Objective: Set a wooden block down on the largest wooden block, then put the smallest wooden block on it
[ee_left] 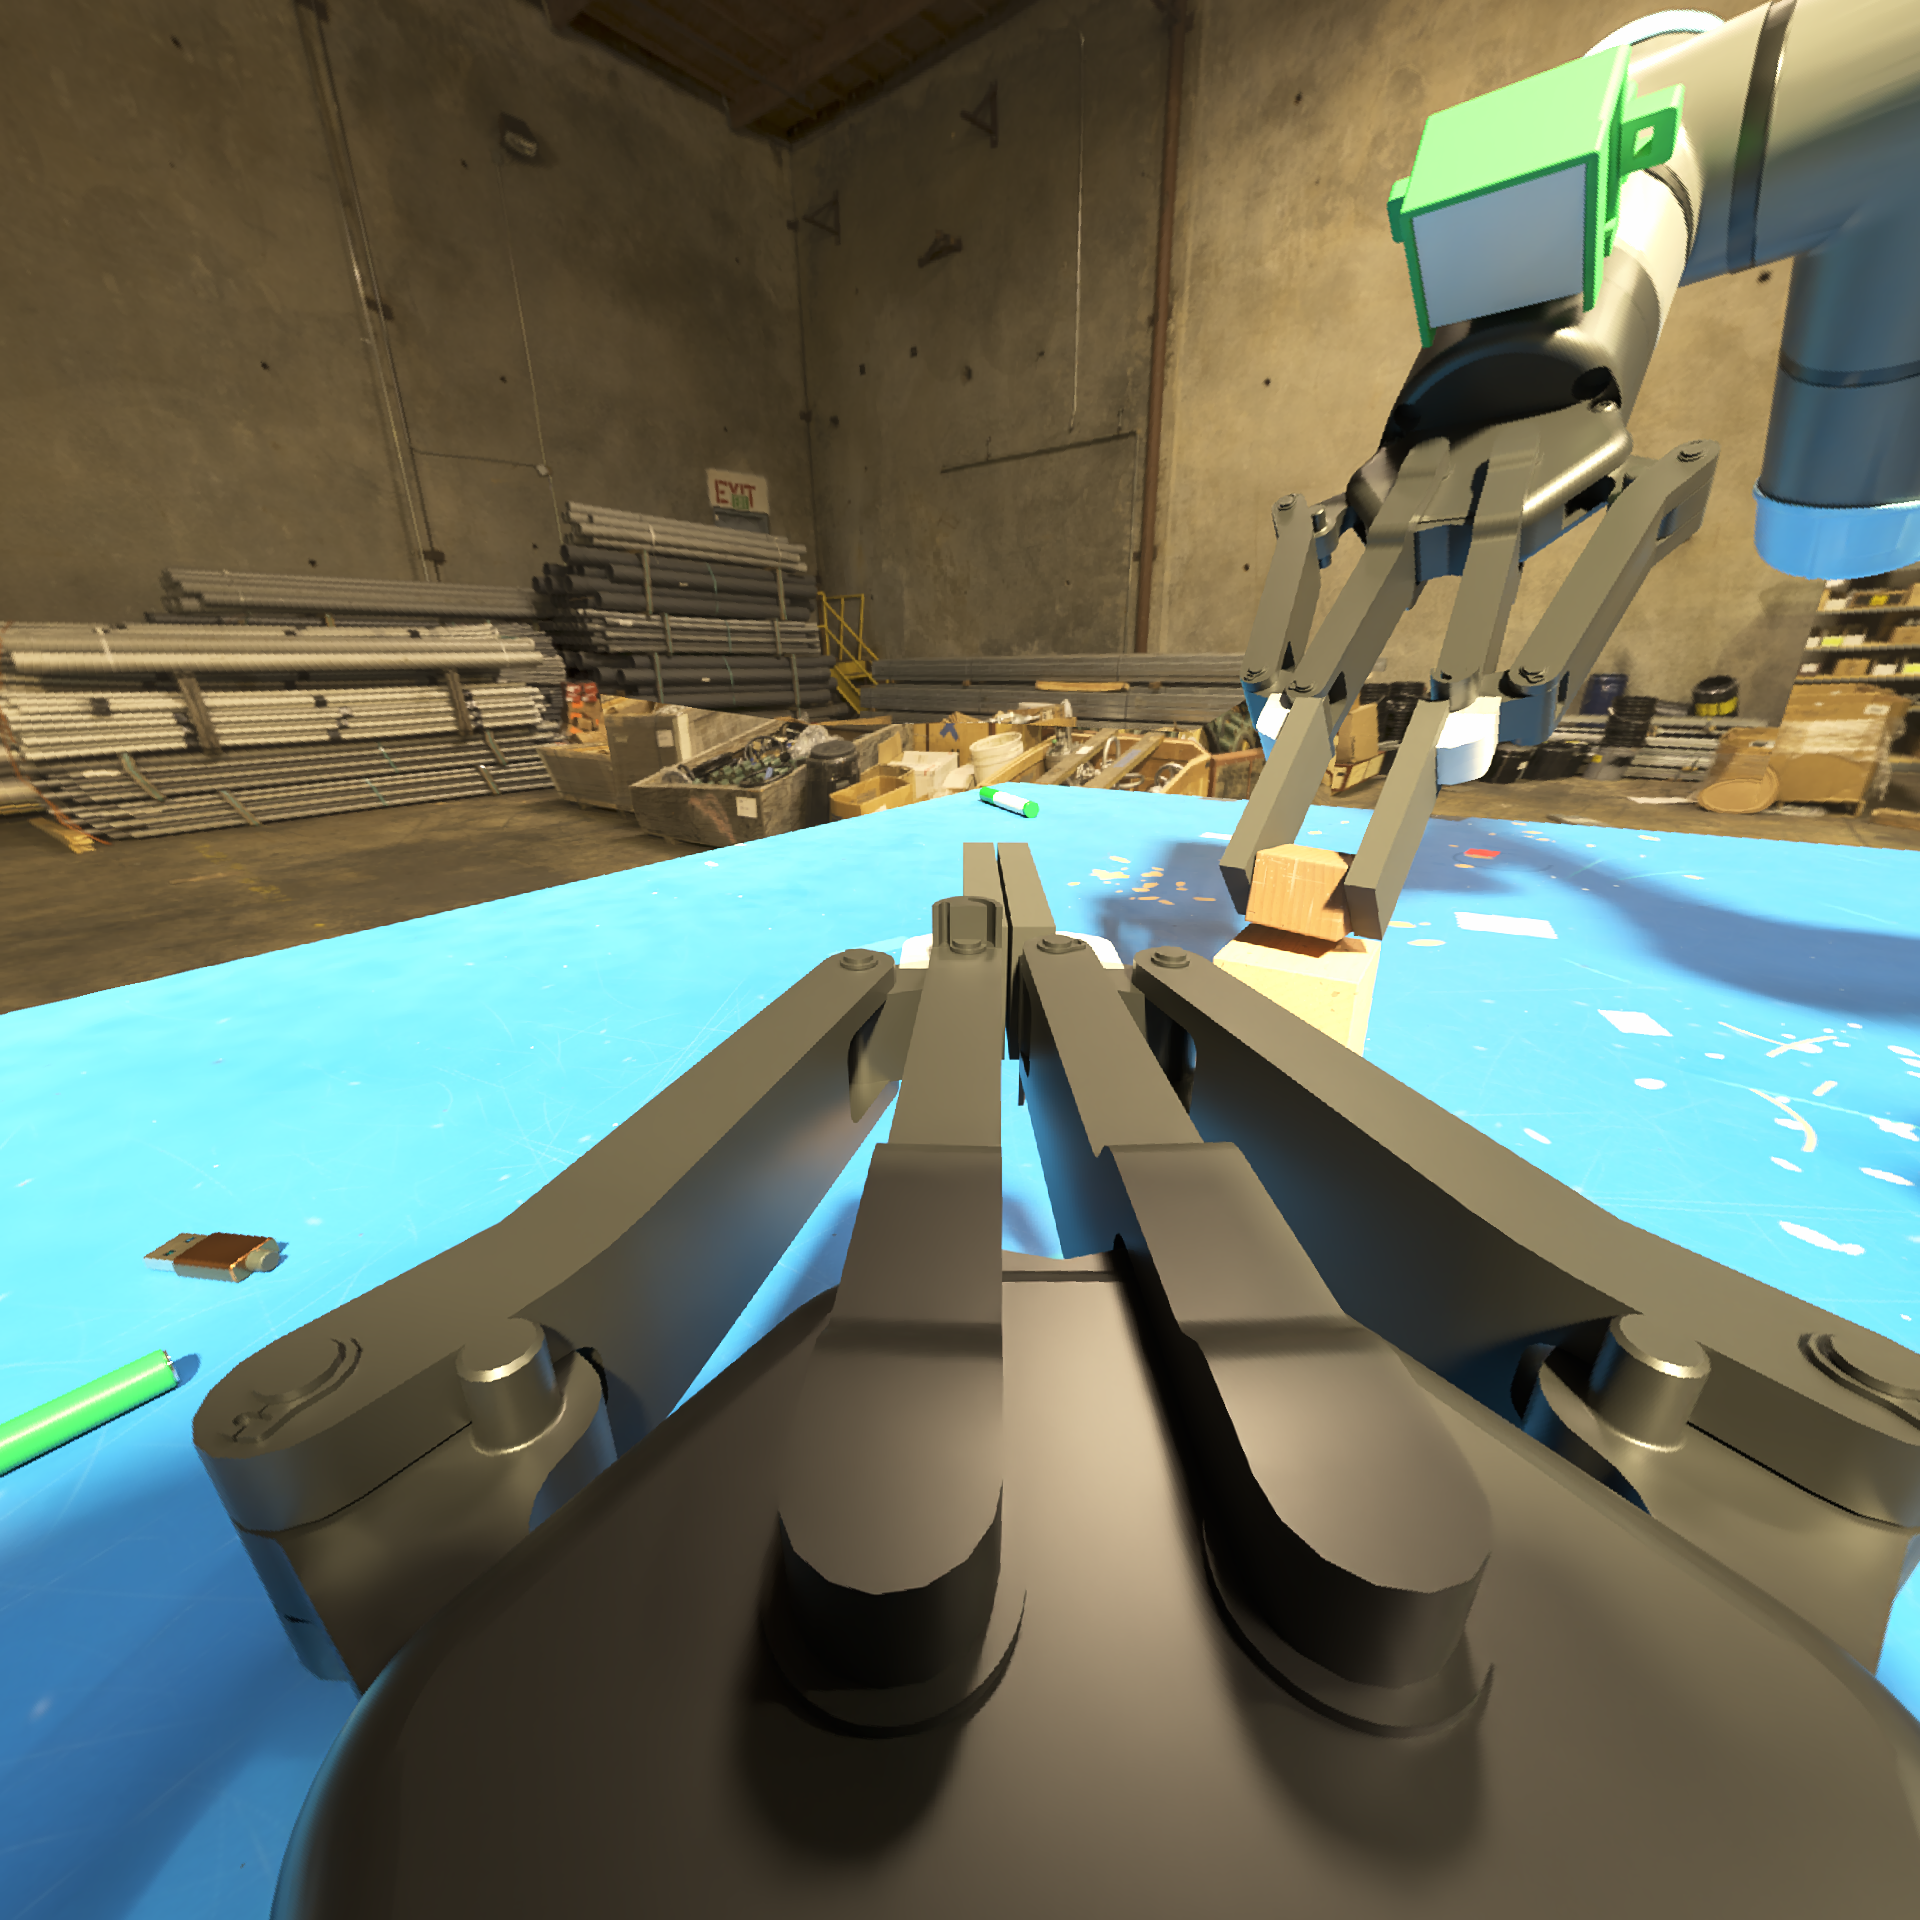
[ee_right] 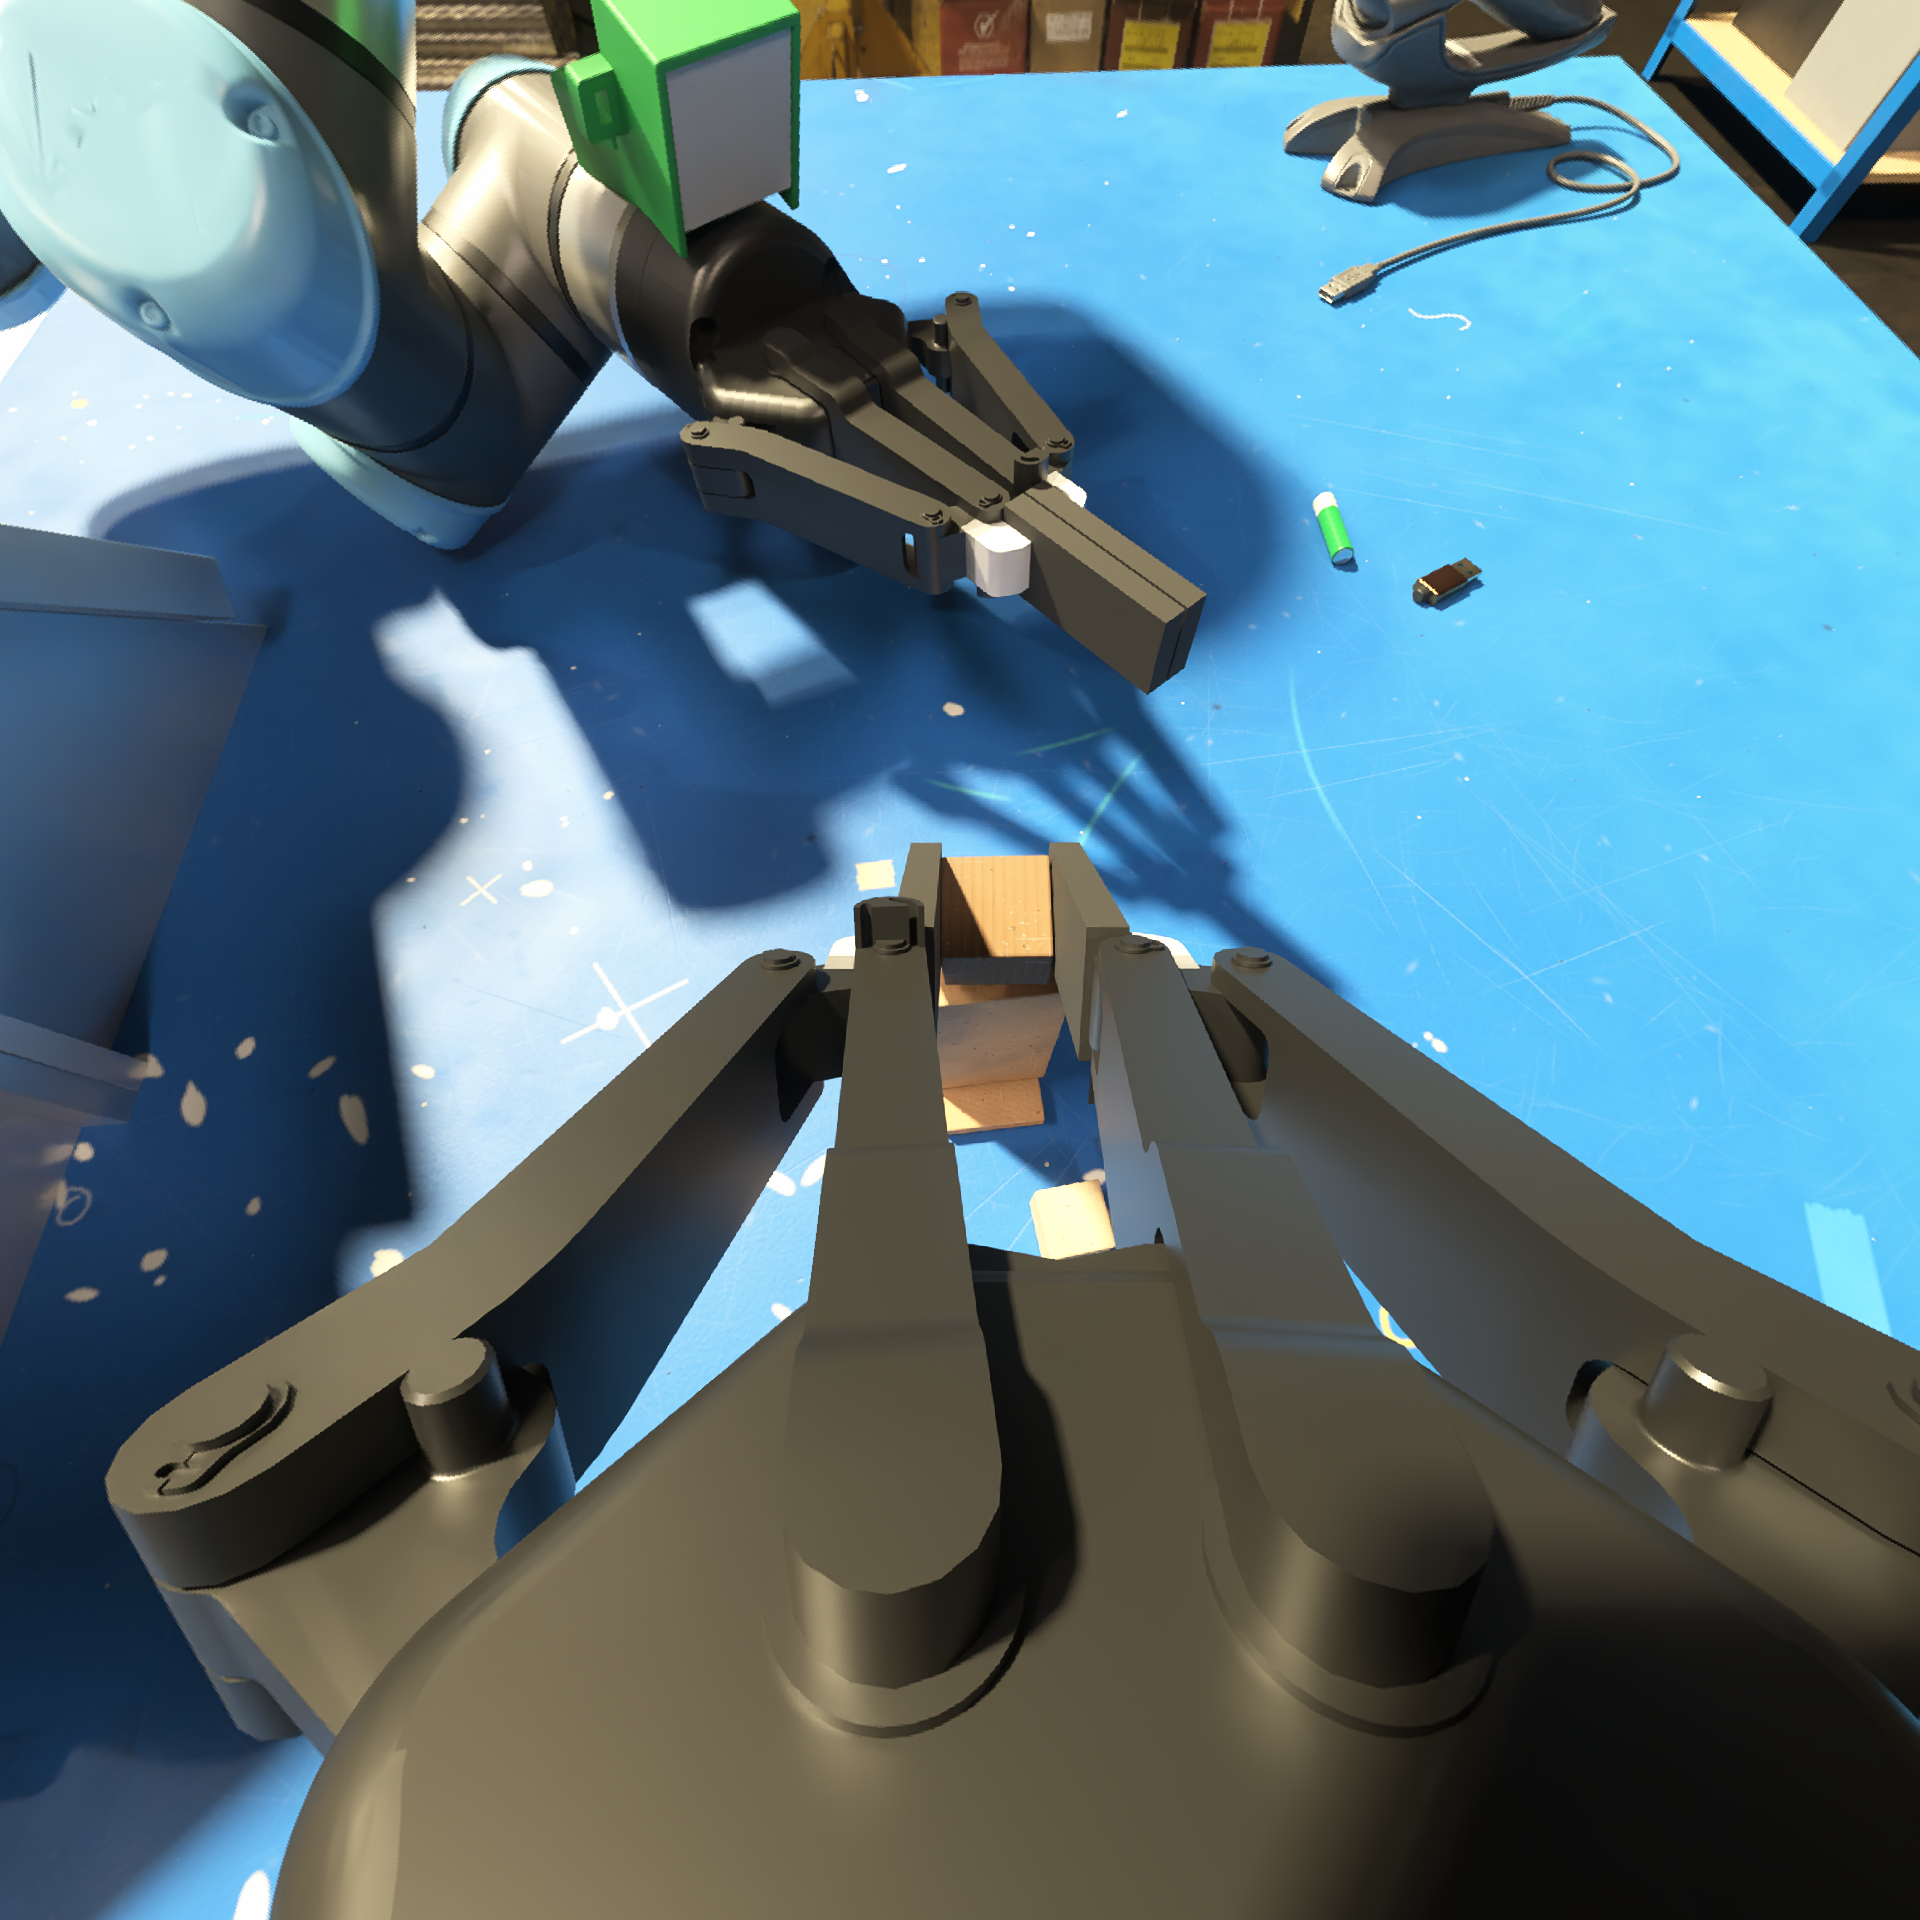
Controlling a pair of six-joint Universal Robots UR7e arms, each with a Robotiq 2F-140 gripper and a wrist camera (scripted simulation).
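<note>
Right wrist view: the right hand (ee_right: 995, 899) grips a small brown wooden block (ee_right: 1000, 902) between its fingers, directly above a pale wooden block (ee_right: 1000, 1044).
Stack base: under the pale block a flatter wooden piece (ee_right: 995, 1107) sticks out toward the camera on the blue table (ee_right: 1558, 831); I judge it to be the largest block, though most of it is hidden.
Loose piece: another pale wooden block (ee_right: 1070, 1218) lies on the table just in front of the stack, partly hidden by the hand's body.
Left wrist view: the same small block (ee_left: 1294, 891) sits in the right hand (ee_left: 1299, 899), with its lower edge at or barely above the top of the pale block (ee_left: 1304, 987); whether they touch cannot be told.
Left hand: the left hand (ee_left: 997, 883) has its fingers pressed together on nothing, and hovers low over the table, apart from the stack.
Done: the first placement looks finished, with a block resting on the base.
Left: the small block needs seating and release; it looks tilted in the left wrist view, so it may need levelling.
Clutter: a green marker (ee_right: 1333, 530), a USB stick (ee_right: 1446, 582), and a scanner stand (ee_right: 1434, 125) with cable lie well apart.
</note>
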